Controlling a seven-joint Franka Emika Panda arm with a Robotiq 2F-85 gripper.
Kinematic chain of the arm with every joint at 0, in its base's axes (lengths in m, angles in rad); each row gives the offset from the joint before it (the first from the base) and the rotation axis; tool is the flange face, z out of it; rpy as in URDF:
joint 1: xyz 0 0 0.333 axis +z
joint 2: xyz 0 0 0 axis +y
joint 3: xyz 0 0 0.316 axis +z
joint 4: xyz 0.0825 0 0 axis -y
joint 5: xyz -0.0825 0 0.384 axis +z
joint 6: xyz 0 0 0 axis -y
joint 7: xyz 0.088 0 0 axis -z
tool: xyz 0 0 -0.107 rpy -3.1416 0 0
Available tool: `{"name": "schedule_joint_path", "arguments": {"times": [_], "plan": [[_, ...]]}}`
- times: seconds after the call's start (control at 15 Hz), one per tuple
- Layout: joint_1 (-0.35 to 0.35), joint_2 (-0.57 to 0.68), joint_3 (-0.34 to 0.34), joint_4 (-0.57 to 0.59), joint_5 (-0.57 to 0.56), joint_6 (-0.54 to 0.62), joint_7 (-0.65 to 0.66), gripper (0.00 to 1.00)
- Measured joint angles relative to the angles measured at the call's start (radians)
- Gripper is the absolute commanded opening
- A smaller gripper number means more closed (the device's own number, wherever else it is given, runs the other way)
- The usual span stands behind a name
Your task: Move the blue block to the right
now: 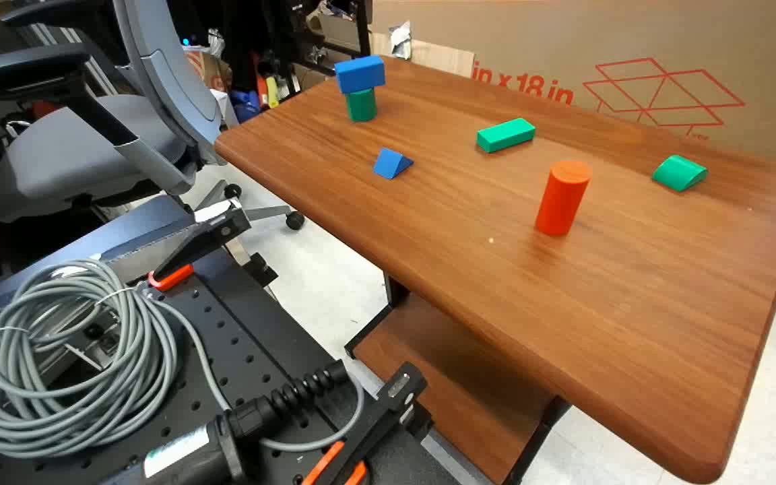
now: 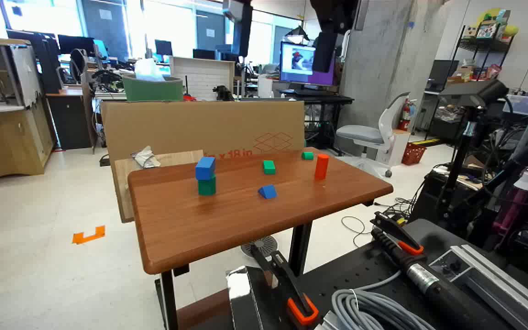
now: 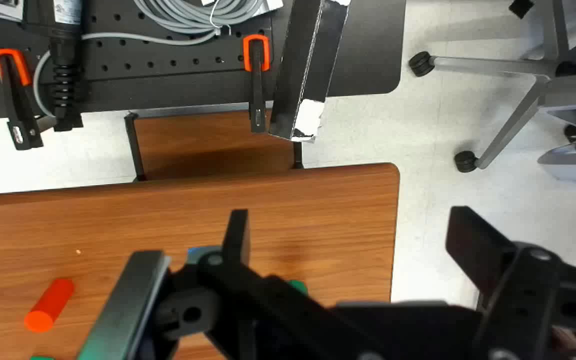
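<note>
The hand (image 2: 282, 63) is up high, with its 2 fingers (image 2: 325, 52) wide apart. The blue block (image 1: 360, 74) sits on top of a green block (image 1: 361, 106), near an end of the tabletop (image 1: 630, 310).

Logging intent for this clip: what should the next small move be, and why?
Probably bring the open hand toward the blue block from above: the hand hangs higher, holding nothing, while the block sits atop the green cylinder, where a sideways nudge could topple it.

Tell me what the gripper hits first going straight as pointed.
Probably the wooden tabletop, ahead in the wrist view: the gripper points roughly downward. Depth is unclear, so it might miss.
</note>
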Motion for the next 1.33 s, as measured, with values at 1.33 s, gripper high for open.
{"name": "schedule_joint_path", "arguments": {"times": [1.33], "plan": [[0.0,0.018,0.001,0.007,0.0,0.01,0.002,1.0]]}}
